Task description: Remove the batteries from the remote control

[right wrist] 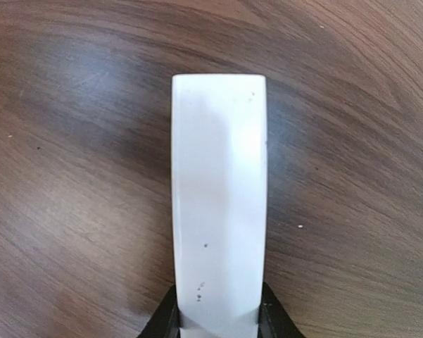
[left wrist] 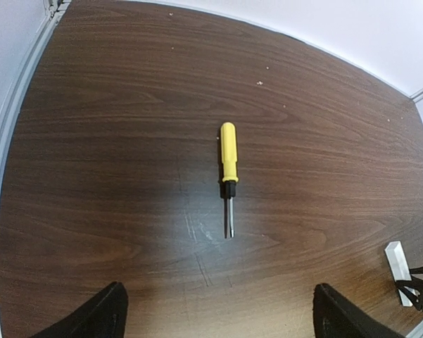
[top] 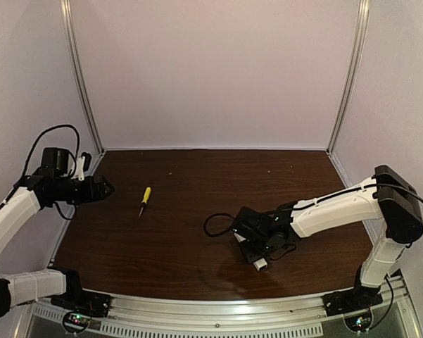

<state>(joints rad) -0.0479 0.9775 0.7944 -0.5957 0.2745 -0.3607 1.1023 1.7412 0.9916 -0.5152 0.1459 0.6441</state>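
- The right gripper (right wrist: 218,325) is pinching the near end of the remote control (right wrist: 219,204), fingers (right wrist: 273,320) pressing both long edges.
- The white bar is lying low over the table (top: 197,232), right of centre.
- The left gripper (left wrist: 218,317) is hanging wide apart, holding nothing, above the screwdriver (left wrist: 229,169).

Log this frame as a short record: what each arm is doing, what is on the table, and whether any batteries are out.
left gripper: open, empty, raised over the table's left side
right gripper: fingers closed on the remote
remote: flat on the table, near the front right
screwdriver: lying loose on the table, untouched
batteries: none visible
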